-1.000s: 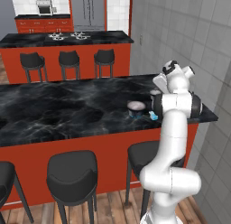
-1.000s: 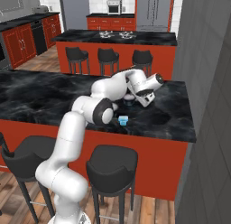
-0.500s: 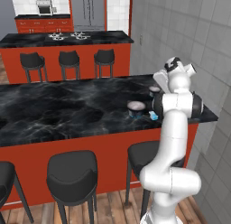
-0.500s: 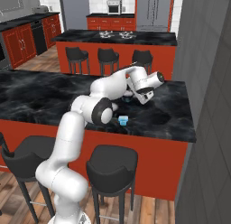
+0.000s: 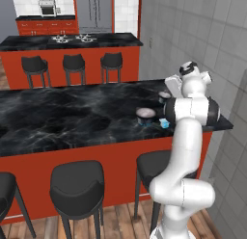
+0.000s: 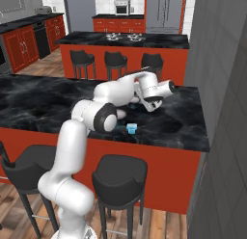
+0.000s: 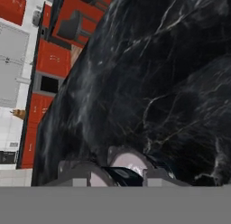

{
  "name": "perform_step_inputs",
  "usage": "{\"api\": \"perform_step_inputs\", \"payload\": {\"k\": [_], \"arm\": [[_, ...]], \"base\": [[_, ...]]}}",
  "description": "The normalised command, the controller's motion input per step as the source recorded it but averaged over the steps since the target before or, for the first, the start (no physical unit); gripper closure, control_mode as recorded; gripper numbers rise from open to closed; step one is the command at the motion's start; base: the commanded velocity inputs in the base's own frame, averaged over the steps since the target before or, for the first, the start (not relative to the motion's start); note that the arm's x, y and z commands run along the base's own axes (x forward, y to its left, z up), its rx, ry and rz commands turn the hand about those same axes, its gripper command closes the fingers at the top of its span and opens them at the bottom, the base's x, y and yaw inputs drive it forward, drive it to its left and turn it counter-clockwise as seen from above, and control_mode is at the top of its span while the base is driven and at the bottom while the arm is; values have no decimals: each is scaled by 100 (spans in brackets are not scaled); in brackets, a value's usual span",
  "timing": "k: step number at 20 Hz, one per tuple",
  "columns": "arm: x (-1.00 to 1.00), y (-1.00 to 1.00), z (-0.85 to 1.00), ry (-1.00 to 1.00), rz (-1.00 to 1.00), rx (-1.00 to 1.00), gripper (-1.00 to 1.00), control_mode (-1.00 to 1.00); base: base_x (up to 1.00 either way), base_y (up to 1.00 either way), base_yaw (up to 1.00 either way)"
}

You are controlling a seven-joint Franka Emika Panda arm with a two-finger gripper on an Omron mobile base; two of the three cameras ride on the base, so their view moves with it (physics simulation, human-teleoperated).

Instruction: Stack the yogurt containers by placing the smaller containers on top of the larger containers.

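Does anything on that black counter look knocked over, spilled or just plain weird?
Nothing stands out. The wide tub sits upright on the black counter, the light-blue cup stands upright near the front edge, and the dark cup with a pale top sits between the gripper's fingertips. No spills.

Black marble counter (image 5: 58, 117), black stools (image 5: 76, 182), red island (image 5: 72, 64).

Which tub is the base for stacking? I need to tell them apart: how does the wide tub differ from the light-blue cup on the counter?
The wide tub is clearly broader than the light-blue cup. The tub has a pale pinkish lid over a dark body; the cup is light blue all over. The tub sits farther in on the black counter; the cup stands nearer the front edge, by the arm. Both stand upright and free.
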Motion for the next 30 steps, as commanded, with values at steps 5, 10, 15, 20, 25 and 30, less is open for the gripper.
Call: {"api": "perform_step_inputs", "payload": {"k": [5, 10, 15, 20, 25, 30], "arm": [[-36, 43, 3, -6, 0, 0, 100, -100], [-30, 45, 0, -3, 0, 0, 100, -100], [-21, 35, 0, -1, 0, 0, 100, -100], [-13, 29, 0, 0, 0, 0, 100, -100], [-12, 10, 0, 0, 0, 0, 100, -100], [-1, 0, -1, 0, 0, 0, 100, -100]], "base": [[0, 0, 0], [0, 0, 0], [0, 0, 0], [0, 0, 0], [0, 0, 0], [0, 0, 0]]}}
